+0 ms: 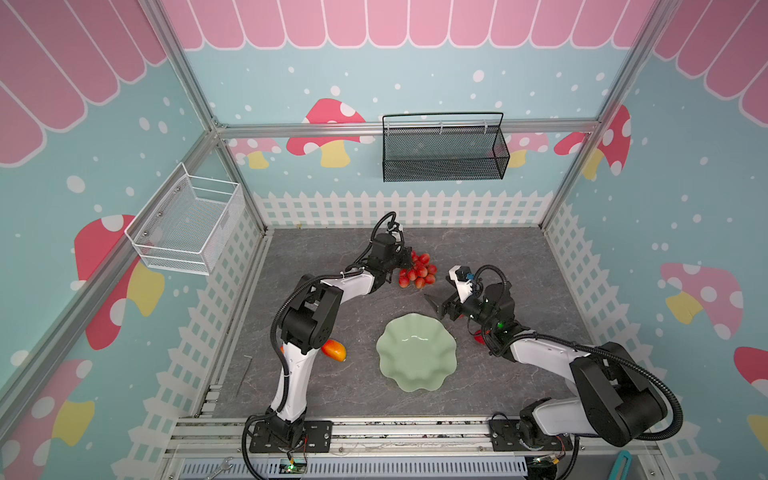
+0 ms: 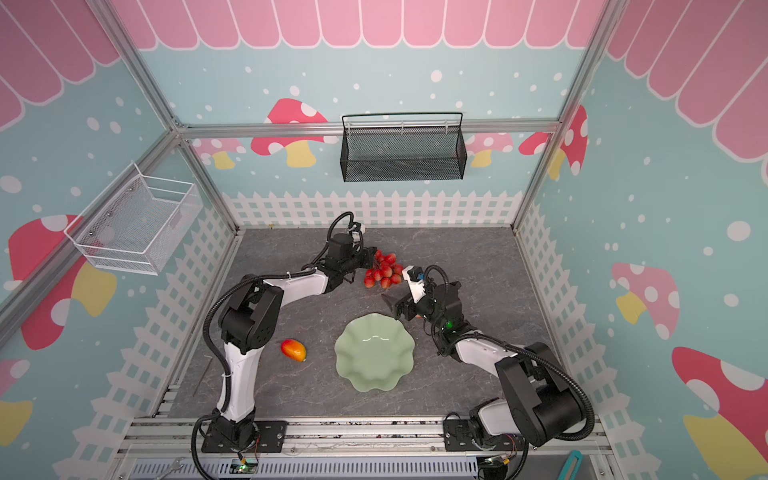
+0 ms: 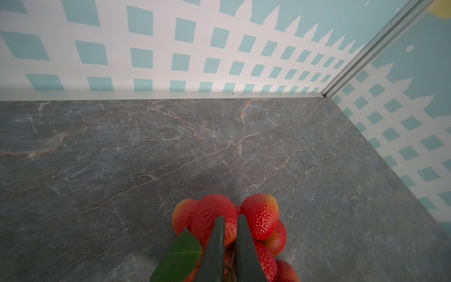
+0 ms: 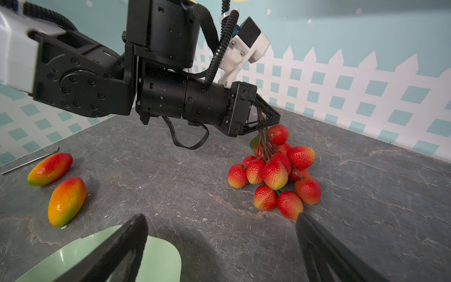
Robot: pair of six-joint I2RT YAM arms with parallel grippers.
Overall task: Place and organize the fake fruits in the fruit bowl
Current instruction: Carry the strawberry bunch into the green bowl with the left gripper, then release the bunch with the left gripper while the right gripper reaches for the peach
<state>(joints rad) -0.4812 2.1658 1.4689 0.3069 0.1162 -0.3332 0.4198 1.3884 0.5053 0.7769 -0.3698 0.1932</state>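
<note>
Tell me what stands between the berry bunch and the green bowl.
Only the right pincer, open, hanging by the bowl's far rim, about on the line from the berry bunch, gripped at its stem by the shut left pincer. Otherwise bare table.

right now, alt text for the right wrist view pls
The left end effector pinches the dark stem of a bunch of red berries lying on a grey table. Two red-yellow mangoes lie apart from it; the right end effector, open, frames the rim of a green bowl.

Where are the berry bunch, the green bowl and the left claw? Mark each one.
berry bunch (image 4: 275,174), right wrist view, on a front berry.
green bowl (image 1: 417,353), a top view, on its bare middle.
left claw (image 3: 230,221), left wrist view, between its tips.
</note>
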